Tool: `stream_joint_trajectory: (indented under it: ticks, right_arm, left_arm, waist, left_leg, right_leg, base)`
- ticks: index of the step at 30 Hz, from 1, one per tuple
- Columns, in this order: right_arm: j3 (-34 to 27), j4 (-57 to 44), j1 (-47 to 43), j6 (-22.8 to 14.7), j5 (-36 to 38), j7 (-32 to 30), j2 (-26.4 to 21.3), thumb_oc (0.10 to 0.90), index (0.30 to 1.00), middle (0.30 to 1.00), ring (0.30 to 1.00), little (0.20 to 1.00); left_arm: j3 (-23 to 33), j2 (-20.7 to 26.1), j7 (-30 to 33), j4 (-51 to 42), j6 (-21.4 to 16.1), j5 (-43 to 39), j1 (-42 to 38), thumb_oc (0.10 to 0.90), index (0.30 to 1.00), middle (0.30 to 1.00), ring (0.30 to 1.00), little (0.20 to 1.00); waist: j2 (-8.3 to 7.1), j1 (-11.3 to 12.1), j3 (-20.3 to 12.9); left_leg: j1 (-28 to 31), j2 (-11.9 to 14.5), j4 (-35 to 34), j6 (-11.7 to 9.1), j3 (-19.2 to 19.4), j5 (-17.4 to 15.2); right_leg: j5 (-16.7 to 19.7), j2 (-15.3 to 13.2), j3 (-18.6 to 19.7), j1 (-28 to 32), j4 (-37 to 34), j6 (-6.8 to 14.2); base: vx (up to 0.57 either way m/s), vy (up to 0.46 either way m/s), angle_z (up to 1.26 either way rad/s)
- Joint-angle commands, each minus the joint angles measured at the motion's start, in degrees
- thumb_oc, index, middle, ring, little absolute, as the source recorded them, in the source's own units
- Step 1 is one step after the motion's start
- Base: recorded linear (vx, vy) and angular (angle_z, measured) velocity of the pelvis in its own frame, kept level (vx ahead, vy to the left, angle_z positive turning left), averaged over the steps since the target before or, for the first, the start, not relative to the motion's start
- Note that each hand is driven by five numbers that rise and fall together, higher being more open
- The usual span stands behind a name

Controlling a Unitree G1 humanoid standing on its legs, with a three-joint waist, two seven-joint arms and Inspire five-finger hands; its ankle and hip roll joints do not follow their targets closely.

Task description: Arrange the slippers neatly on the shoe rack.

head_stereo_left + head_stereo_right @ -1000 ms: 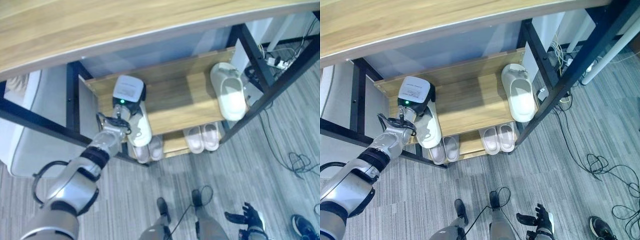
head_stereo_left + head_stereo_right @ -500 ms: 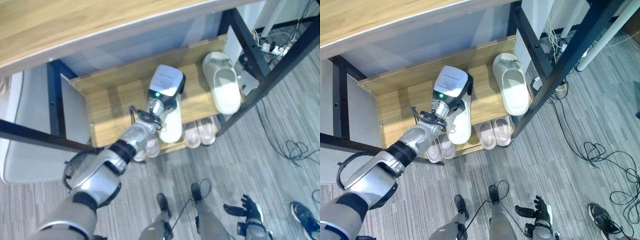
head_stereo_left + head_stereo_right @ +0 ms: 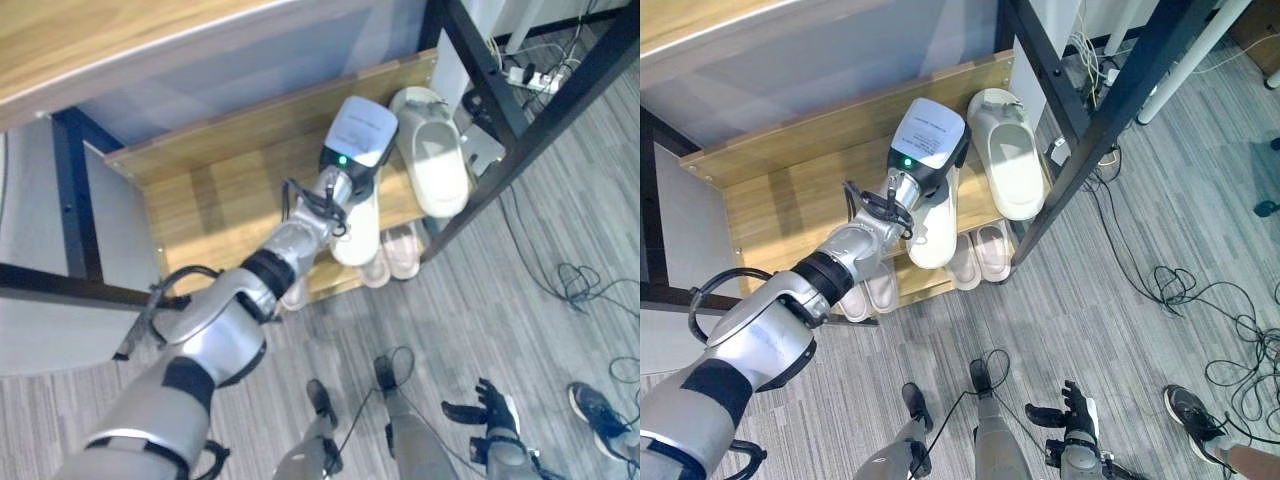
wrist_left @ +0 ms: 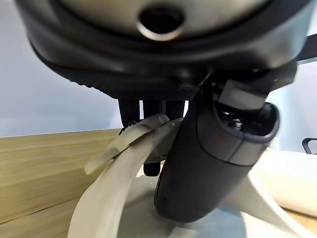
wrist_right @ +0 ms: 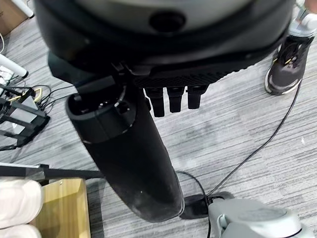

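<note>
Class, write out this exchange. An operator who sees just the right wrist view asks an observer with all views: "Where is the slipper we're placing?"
Observer: The left hand has it, with thumb and fingers curled round the held slipper at its strap.
Operator: Where on the rack?
Observer: At the wooden shelf, just left of the other slipper at the shelf's right end.
Operator: Is my right hand near the rack?
Observer: No, the right hand hangs low over the floor, in front of the rack.
</note>
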Motion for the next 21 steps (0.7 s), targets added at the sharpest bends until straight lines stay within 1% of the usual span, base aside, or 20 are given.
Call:
stream_joint_trajectory:
  ticks: [1,7,9,11,12,18,19,20,21]
  right_arm:
    - [0.47,0.97,0.06,-2.19,-0.59,-1.30,-4.59,0.800,0.900,0.900,0.900,0.900]
    - [0.71,1.48,-0.43,-2.55,-0.20,-1.05,-5.01,0.800,0.900,0.900,0.900,0.900]
    - [0.73,1.83,-0.97,-2.68,-0.22,-1.15,-5.74,0.800,0.900,0.900,0.900,0.900]
    - [0.73,1.85,-0.99,-2.68,-0.22,-1.15,-5.73,0.800,0.900,0.900,0.900,0.900]
    - [0.88,2.32,-1.51,-2.59,-0.33,-1.15,-5.87,0.800,0.900,0.900,0.900,0.900]
    - [0.86,2.52,-1.58,-2.86,-0.43,-1.30,-6.17,0.800,0.900,0.900,0.900,0.900]
    - [0.91,2.43,-1.45,-2.91,-0.57,-1.35,-6.12,0.800,0.900,0.900,0.900,0.900]
    - [1.28,2.45,-1.42,-2.92,-0.99,-1.38,-6.10,0.800,0.900,0.900,0.900,0.900]
    - [1.35,2.50,-1.53,-2.86,-1.06,-1.35,-6.15,0.800,0.900,0.900,0.900,0.900]
  left_arm:
    - [0.87,-4.18,2.52,7.72,0.41,-0.55,-10.86,0.400,0.300,0.300,0.300,0.300]
    - [-0.46,-3.82,2.53,9.25,0.77,-0.54,-13.87,0.400,0.300,0.300,0.300,0.300]
    - [-1.85,-3.31,2.60,9.35,0.62,0.26,-15.04,0.400,0.300,0.300,0.300,0.300]
    - [-1.86,-3.31,2.60,9.37,0.61,0.26,-15.07,0.400,0.300,0.300,0.300,0.300]
    - [-2.61,-2.64,2.57,9.30,0.59,0.63,-15.74,0.400,0.300,0.300,0.300,0.300]
    - [-2.98,-1.44,2.65,10.07,0.71,0.22,-16.96,0.400,0.300,0.300,0.300,0.300]
    - [-3.00,-1.27,2.83,10.20,0.79,-0.06,-17.41,0.565,0.547,0.547,0.547,0.547]
    - [-3.03,-0.95,3.04,10.72,0.89,-0.42,-17.95,0.800,0.900,0.900,0.900,0.900]
    - [-3.13,-0.85,3.15,10.82,0.91,-0.50,-18.18,0.800,0.900,0.900,0.900,0.900]
  waist:
    - [-0.83,0.29,-2.17]
    - [-0.80,0.14,-2.70]
    - [-0.76,0.19,-2.85]
    - [-0.76,0.19,-2.86]
    - [-0.73,0.26,-2.96]
    - [-0.86,0.12,-3.28]
    - [-0.95,0.03,-3.37]
    - [-1.13,-0.07,-3.56]
    - [-1.21,-0.11,-3.69]
  left_leg:
    - [1.72,1.67,-0.34,-3.29,-3.35,-4.61]
    - [1.17,2.08,-0.34,-3.29,-3.29,-4.61]
    - [0.90,2.17,-0.34,-3.36,-3.34,-4.49]
    - [0.87,2.17,-0.34,-3.36,-3.34,-4.49]
    - [0.70,2.29,-0.34,-3.39,-3.32,-4.42]
    - [0.55,2.50,-0.34,-3.47,-3.46,-4.31]
    - [0.46,2.56,-0.34,-3.48,-3.52,-4.32]
    - [0.34,2.65,-0.34,-3.53,-3.51,-4.34]
    - [0.24,2.68,-0.34,-3.55,-3.48,-4.33]
  right_leg:
    - [-3.86,-2.69,-3.38,-1.59,2.33,5.44]
    - [-3.79,-2.50,-3.38,-2.42,2.38,5.42]
    - [-3.72,-2.43,-3.33,-2.66,2.27,5.51]
    - [-3.72,-2.43,-3.33,-2.68,2.27,5.51]
    - [-3.67,-2.48,-3.45,-2.86,2.26,5.54]
    - [-3.66,-2.35,-3.66,-3.03,2.26,5.47]
    - [-3.67,-2.30,-3.59,-3.11,2.26,5.45]
    - [-3.69,-2.22,-3.58,-3.20,2.24,5.42]
    - [-3.67,-2.22,-3.62,-3.28,2.27,5.45]
  base:
    - [0.00,0.000,0.00]
    - [0.01,-0.006,-0.04]
    - [0.02,-0.010,-0.09]
    - [0.00,0.000,-0.03]
    - [0.00,0.000,0.00]
    - [0.00,0.000,0.00]
    - [0.00,0.000,0.00]
    - [0.00,0.000,0.00]
    - [0.00,0.000,0.00]
